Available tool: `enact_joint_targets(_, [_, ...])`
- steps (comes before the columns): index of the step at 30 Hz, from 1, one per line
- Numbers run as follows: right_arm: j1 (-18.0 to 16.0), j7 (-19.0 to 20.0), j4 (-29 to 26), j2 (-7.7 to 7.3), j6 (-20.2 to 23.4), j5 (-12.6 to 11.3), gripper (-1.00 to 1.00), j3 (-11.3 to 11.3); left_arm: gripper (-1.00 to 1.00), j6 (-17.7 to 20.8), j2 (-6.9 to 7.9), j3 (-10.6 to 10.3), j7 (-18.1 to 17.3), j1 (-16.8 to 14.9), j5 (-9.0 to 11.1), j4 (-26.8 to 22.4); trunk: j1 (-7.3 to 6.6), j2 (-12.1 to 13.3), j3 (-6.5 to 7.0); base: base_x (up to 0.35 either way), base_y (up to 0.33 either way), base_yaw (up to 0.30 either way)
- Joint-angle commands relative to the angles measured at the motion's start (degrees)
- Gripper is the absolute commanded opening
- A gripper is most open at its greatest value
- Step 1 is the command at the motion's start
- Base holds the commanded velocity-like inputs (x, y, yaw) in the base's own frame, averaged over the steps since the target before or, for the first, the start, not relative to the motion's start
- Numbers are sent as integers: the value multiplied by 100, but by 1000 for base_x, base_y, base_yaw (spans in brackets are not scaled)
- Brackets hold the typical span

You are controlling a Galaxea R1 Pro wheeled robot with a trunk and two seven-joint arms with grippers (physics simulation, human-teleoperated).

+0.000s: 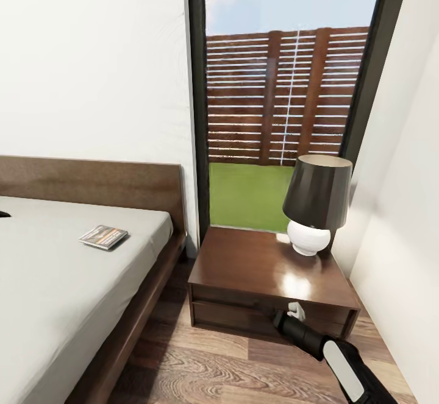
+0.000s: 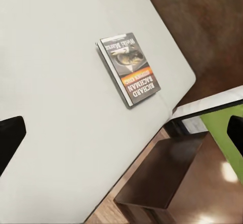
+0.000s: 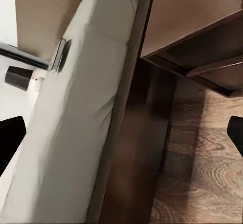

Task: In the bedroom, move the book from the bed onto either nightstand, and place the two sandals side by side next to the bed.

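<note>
Against the white wall the bed [image 1: 67, 282] took up the left of the head view, its grey mattress smooth and bare but for one thing. Beside it, in the corner under the tall window [image 1: 286, 87], stood the nightstand [image 1: 256, 270], its glossy top free toward the bed-side edge and front, with a lamp [image 1: 314, 206] near its back right corner. Plank floor [image 1: 201, 367] ran between the two.

On the mattress the book [image 1: 103, 236] lay flat, cover up, close to the mattress's right edge and toward the headboard end; in the left wrist view the book [image 2: 129, 68] sat just inside that edge, near the rounded corner, with the nightstand [image 2: 167, 176] below.

The right arm [image 1: 341, 355] hung low in front of the nightstand's drawer; its jaws stood wide apart in the right wrist view, with nothing between them. The left jaws were likewise wide apart over the mattress, well clear of the book. No sandals could be made out.

The book looked light and thin, stiff enough to hold by one side yet likely to droop or fan open if pinched by a corner. Lying flat on a soft surface, it offered little lip, so I judged the best hold to be across the spine side, one finger pressed into the mattress to slip under, with a glossy cover that might slide.
</note>
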Motion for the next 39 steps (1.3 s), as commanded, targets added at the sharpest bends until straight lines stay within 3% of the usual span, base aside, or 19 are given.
enact_joint_targets(1, [-9,-10,-78,1,60,-47,100,11,100,17,37,-37,49,-4,72,-21,-1,-2,-6,0,0,0])
enact_joint_targets(7, [-27,-16,-372,15,116,-54,100,11,100,17,131,-250,21,2,99,-157,-1,-2,-6,0,0,0])
enact_joint_targets(13, [-32,-12,-629,11,114,-15,100,14,100,-7,134,-483,23,4,76,-124,-1,-2,-6,0,0,0])
enact_joint_targets(26, [-34,57,-1056,7,139,20,100,5,100,-30,-285,-594,40,4,5,403,-1,-2,-6,0,0,0])
enact_joint_targets(39, [-34,76,-1074,0,145,11,100,-21,100,-116,-528,-598,29,4,-287,513,-1,-2,-6,56,0,0])
